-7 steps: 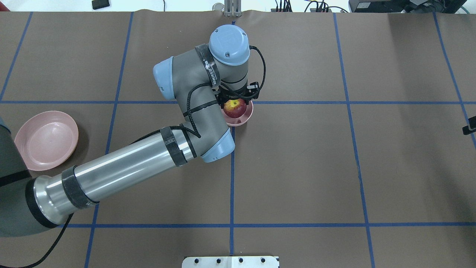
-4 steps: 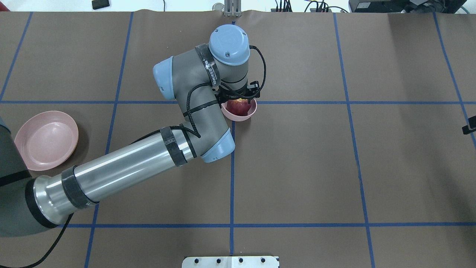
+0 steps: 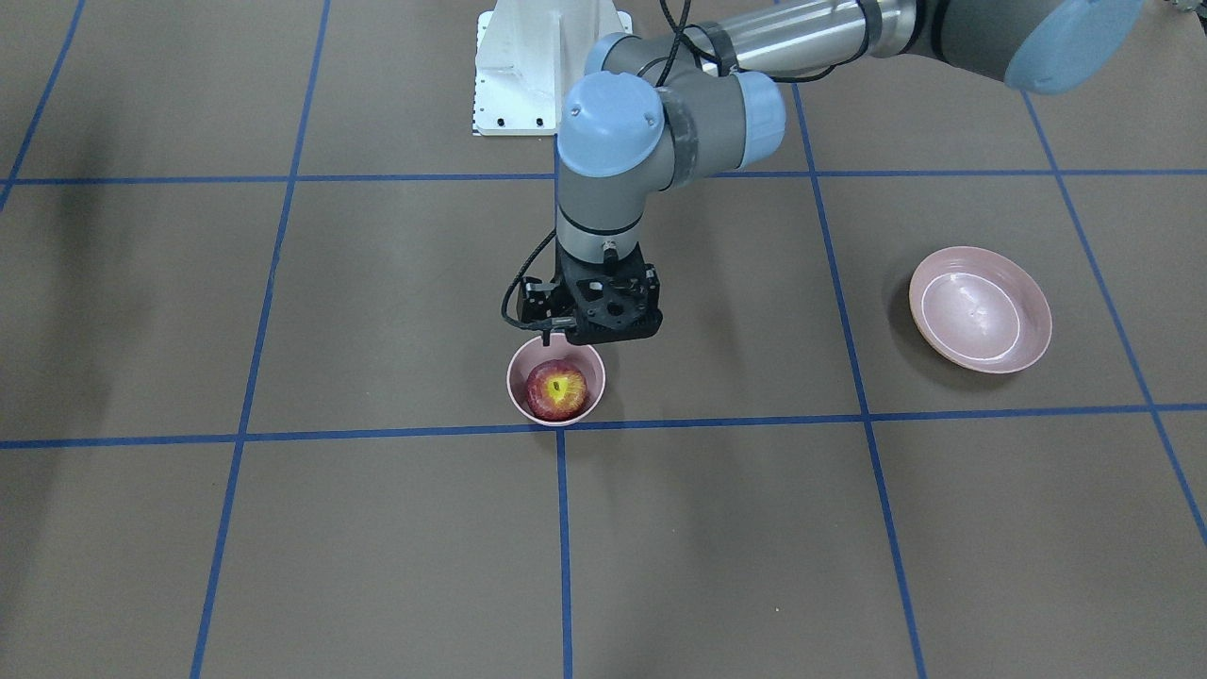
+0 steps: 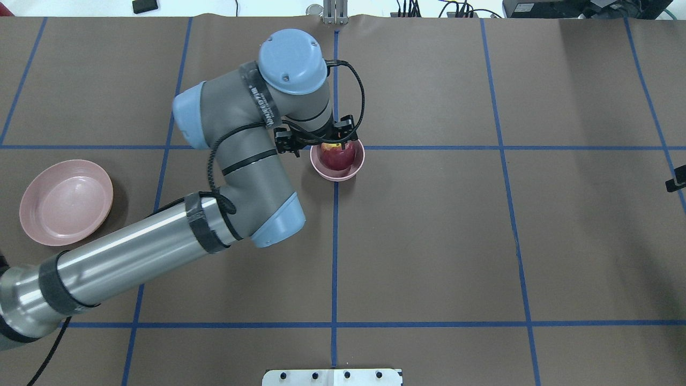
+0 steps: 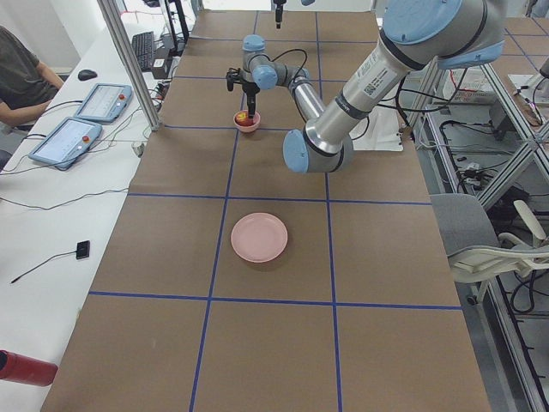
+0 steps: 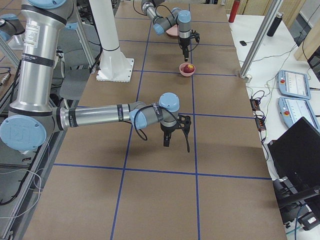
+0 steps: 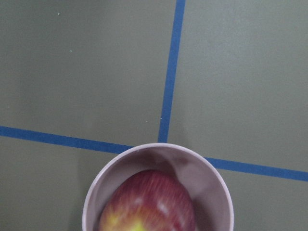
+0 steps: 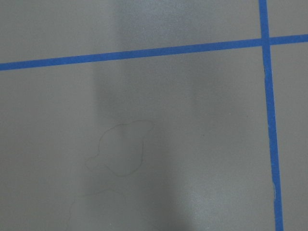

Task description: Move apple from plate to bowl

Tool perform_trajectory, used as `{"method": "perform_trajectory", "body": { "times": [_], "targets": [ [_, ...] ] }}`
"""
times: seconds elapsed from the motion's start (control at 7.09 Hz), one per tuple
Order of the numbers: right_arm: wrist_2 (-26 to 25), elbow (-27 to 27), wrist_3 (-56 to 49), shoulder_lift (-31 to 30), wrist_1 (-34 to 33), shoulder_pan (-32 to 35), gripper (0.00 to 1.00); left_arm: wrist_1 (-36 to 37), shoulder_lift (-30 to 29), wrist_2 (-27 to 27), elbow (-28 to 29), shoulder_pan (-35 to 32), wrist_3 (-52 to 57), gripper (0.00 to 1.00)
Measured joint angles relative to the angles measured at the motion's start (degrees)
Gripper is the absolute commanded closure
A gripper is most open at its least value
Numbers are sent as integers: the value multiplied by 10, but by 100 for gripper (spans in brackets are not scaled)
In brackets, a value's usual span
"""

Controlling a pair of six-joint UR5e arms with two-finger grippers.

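Note:
The dark red apple point(image 3: 556, 389) with its yellow stem patch sits inside the small pink bowl point(image 3: 518, 381) at a blue tape crossing. It also shows in the overhead view point(image 4: 338, 156) and in the left wrist view point(image 7: 149, 204), inside the bowl point(image 7: 214, 185). My left gripper point(image 3: 589, 332) hangs just above the bowl's robot-side rim, open and holding nothing. The pink plate point(image 4: 66, 202) is bare at the table's left. My right gripper point(image 6: 167, 136) hovers over bare table far from the bowl; it is open.
Brown table cover with a blue tape grid. The robot's white base plate point(image 3: 552, 57) stands at the table's near edge. A red cylinder point(image 5: 26, 367) lies on the side bench; an operator point(image 5: 21, 81) sits beyond the bench.
My left gripper has let go of the apple and risen. The wrist and elbow have swung to the left. The bowl shifted a little right, then settled back with the apple in it.

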Motion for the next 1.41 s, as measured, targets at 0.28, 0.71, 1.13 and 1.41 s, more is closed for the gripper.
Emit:
{"method": "perform_trajectory", "body": {
  "times": [0.28, 0.71, 1.13, 1.41],
  "targets": [
    [-3, 2, -11, 1, -2, 18, 0, 59, 86, -13, -117, -25, 85, 2],
    [-9, 2, -35, 3, -6, 39, 0, 89, 264, -101, -257, -130, 287, 2],
    [-10, 3, -37, 10, -7, 44, 0, 92, 438, -162, -306, -265, 563, 2],
    [-9, 2, -36, 9, -8, 45, 0, 90, 499, -216, -305, -329, 662, 2]
  ]
}}
